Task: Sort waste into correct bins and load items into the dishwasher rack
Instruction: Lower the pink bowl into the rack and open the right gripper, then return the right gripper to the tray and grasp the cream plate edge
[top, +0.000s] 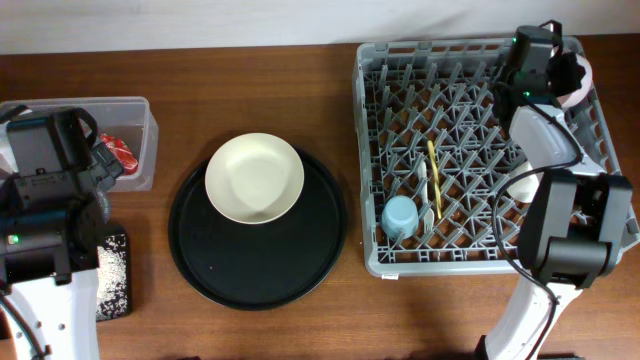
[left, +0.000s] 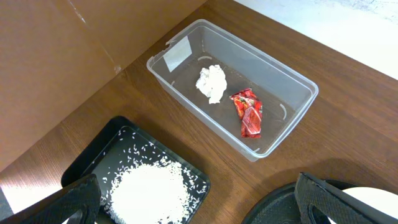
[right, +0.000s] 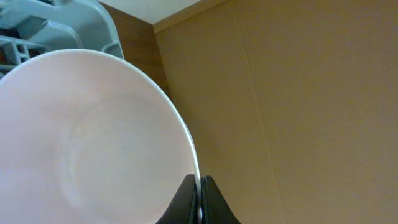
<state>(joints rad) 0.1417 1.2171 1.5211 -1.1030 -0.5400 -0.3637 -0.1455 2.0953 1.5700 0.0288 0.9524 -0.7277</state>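
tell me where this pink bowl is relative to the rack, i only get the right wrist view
observer: the small pink bowl is at the far right corner of the dishwasher rack.
operator: what's loaded in there
observer: a light blue cup at the front left and a yellow fork mid-rack.
operator: plate too
observer: no, the cream plate lies on the round black tray.
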